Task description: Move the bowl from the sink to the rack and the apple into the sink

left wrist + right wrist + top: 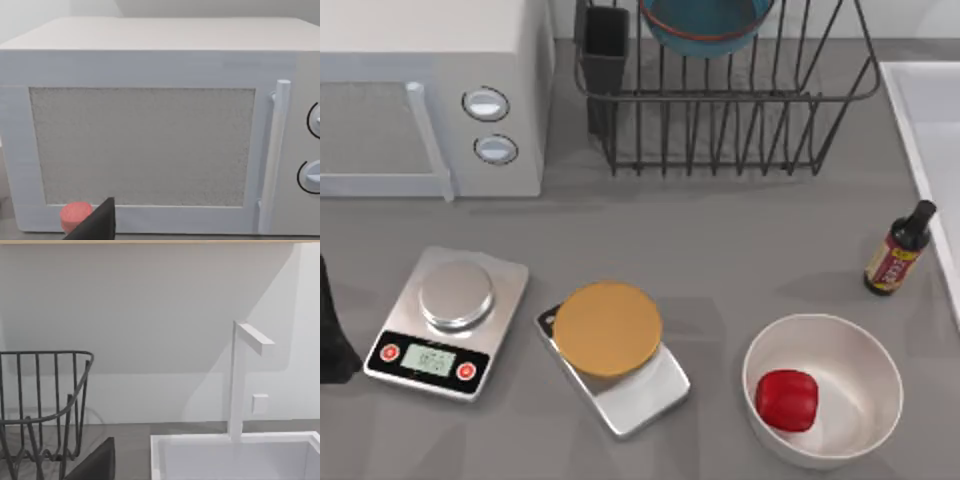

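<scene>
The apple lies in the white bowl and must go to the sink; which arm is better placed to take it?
Probably the right arm. The apple sits in the white bowl at the table's right, and the sink runs along that same edge. The left arm is parked at the far left, facing the microwave.

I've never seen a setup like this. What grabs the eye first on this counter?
Probably the red apple, glossy against the white bowl it sits in, near the table's front right. Next, the orange disc on the silver-and-black slab at front centre. At the back, the teal bowl sits in the black wire rack, beside the white microwave.
</scene>
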Robot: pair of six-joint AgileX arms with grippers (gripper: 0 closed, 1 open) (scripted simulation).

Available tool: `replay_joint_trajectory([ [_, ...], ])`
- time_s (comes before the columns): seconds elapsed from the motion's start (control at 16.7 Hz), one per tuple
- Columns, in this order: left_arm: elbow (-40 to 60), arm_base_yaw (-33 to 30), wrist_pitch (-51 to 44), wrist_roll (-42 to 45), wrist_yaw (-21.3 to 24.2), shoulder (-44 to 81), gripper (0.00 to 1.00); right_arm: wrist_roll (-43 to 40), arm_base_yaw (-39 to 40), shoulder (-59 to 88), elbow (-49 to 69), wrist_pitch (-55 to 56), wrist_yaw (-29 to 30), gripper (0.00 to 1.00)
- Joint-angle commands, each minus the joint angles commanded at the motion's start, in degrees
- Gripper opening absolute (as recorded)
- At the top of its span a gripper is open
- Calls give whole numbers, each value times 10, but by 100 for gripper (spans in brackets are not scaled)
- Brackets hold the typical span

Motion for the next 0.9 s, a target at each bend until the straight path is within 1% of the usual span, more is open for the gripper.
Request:
replay_joint_trajectory([
  [0.12,0,0,0,0,0,0,100,0,-18,-36,-35,-34,-37,100],
  [0.24,0,0,0,0,0,0,100,0,-25,-50,-52,-50,-53,100],
  [0.9,0,0,0,0,0,0,100,0,-25,-50,-52,-50,-53,100],
])
